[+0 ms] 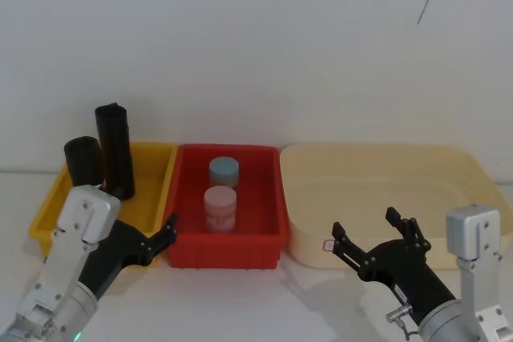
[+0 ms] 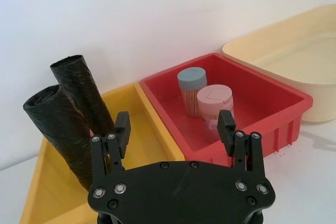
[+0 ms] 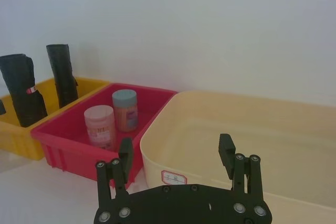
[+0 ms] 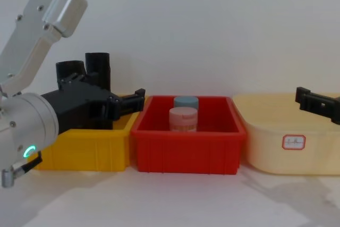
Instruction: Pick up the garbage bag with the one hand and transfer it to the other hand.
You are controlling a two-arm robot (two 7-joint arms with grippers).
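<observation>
The garbage bag (image 1: 82, 162) was found standing on end in the yellow bin (image 1: 152, 170), close to the bin's left wall and toward its far-left corner. Its long axis was roughly upright, with a slight lean. It was told apart by the small red mark (image 3: 31, 90) on its side. A taller plain roll (image 1: 115, 146) was set just beside it, nearer the bin's far edge and a little toward the red bin (image 1: 224, 252). Whether the two rolls touched could not be made out.

The left gripper (image 1: 166, 231) was held with its fingers spread wide and nothing between them. It was placed low over the near-right corner of the yellow bin, just beside the red bin. Its fingers were aimed at the jars (image 1: 220, 207) in the red bin rather than at the bag. The bag was thus left to the left of the fingertips and farther back, outside the gap between the fingers.

The right gripper (image 1: 367, 228) was likewise spread and empty. It was held at the near edge of the cream tub (image 1: 377, 182), toward the right end of the table (image 1: 304, 302), well apart from the bag, with the red bin between them.

The left arm was judged much the nearer. The coming move was judged to call for a swing leftward and forward, so that the spread fingers could be brought to either side of the upright roll, across its long axis and above the bin's rim. Little room was expected for a finger on the side where the taller roll stood.
</observation>
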